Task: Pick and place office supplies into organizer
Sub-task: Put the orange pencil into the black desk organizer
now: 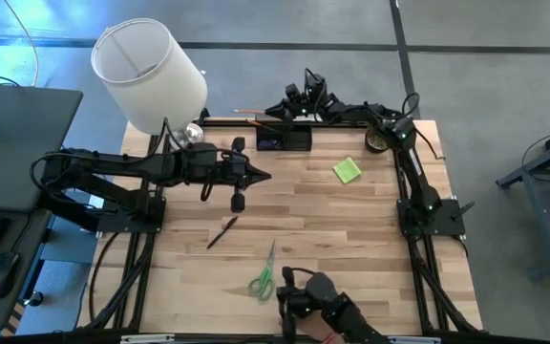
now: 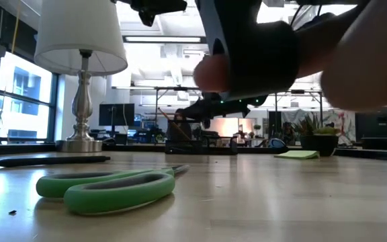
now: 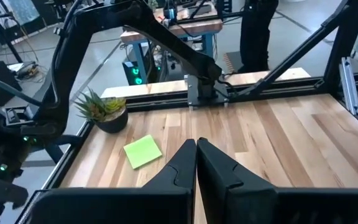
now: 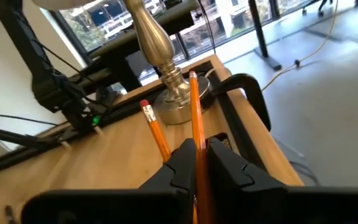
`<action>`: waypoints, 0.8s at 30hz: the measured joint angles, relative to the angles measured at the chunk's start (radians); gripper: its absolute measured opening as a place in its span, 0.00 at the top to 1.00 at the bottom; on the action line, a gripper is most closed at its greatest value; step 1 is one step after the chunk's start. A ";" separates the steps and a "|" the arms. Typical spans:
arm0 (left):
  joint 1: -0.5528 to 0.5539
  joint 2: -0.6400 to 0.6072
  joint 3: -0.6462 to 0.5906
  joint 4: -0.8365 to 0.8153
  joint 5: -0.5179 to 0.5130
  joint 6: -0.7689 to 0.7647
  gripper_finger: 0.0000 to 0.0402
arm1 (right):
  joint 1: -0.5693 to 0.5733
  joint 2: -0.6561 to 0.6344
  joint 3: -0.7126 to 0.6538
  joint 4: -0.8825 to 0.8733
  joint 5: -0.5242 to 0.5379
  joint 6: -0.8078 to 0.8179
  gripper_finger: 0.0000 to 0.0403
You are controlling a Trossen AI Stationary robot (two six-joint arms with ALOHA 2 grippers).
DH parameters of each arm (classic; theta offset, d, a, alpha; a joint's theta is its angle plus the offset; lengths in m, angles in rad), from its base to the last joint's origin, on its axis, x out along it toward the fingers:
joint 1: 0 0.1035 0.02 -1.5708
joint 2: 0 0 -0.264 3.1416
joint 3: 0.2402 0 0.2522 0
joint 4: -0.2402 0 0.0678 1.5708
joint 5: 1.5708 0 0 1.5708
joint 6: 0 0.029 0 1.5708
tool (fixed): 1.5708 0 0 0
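The organizer sits at the far edge of the table, between the lamp and the small potted plant. In the low view it appears as a dark tray beyond the scissors.

The right gripper is positioned over the far edge, just behind the organizer. Its fingers are clamped on an orange pencil, which stands upright between them (right wrist view). A second orange pencil, with a red eraser tip, leans beside it, close to the lamp base.

The remaining supplies lie on the table:
- Lime-green sticky-note pad: right of the organizer, near the plant.
- Dark pen: mid-table, lying diagonally.
- Green-handled scissors: near the front edge, blades pointing away from it.

The left gripper hovers above the table, left of centre, well apart from the pen. Its fingers are pressed together and hold nothing.
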 joint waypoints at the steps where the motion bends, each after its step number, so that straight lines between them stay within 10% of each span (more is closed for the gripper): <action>1: 0.000 0.000 0.000 -0.005 0.000 0.000 1.00 | -0.003 0.000 0.000 -0.001 -0.011 0.013 0.93; 11: 0.000 -0.002 0.000 -0.071 -0.008 0.000 1.00 | -0.027 -0.001 0.001 -0.068 -0.010 0.039 0.75; 24: 0.000 -0.015 0.000 -0.101 -0.012 -0.003 1.00 | -0.028 -0.010 -0.001 -0.184 -0.097 -0.033 0.84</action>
